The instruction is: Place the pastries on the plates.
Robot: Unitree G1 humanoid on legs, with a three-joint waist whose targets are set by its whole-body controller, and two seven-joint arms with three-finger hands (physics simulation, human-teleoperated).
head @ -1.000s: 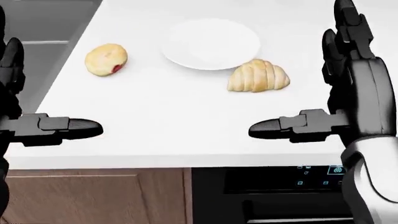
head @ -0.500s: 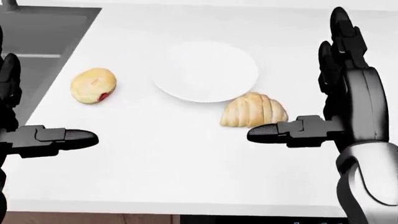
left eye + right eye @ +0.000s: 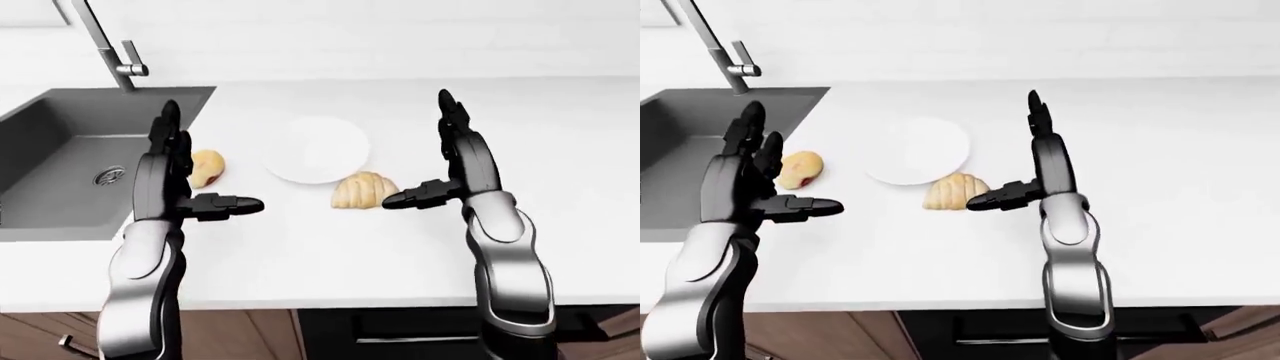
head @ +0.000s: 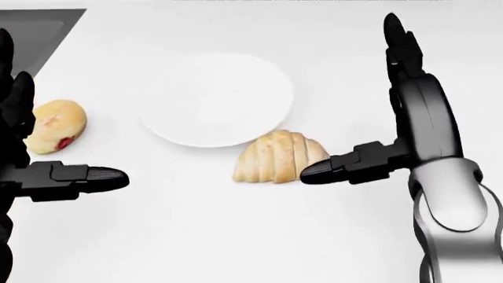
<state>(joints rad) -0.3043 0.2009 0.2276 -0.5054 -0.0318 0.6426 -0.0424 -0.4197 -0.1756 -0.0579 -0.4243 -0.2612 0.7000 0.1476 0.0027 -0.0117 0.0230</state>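
A white plate (image 4: 212, 97) lies on the white counter (image 4: 236, 236). A ridged croissant (image 4: 275, 156) rests on the counter, just touching the plate's lower right rim. A jam doughnut (image 4: 55, 125) sits to the plate's left, apart from it. My right hand (image 4: 352, 99) is open, fingers pointing up, and its thumb tip (image 4: 314, 172) reaches the croissant's right end. My left hand (image 3: 792, 159) is open beside the doughnut, with its thumb (image 4: 94, 177) stretched out below it. Neither hand holds anything.
A grey sink (image 3: 60, 165) with a steel faucet (image 3: 105, 45) lies left of the doughnut. The counter's near edge runs along the bottom of the eye views, above a dark oven (image 3: 400, 330) and wood cabinets (image 3: 230, 334). A white wall bounds the top.
The camera has moved in over the counter, so the pastries and plate slid down and left in the head view. My right thumb now meets the croissant's right end.
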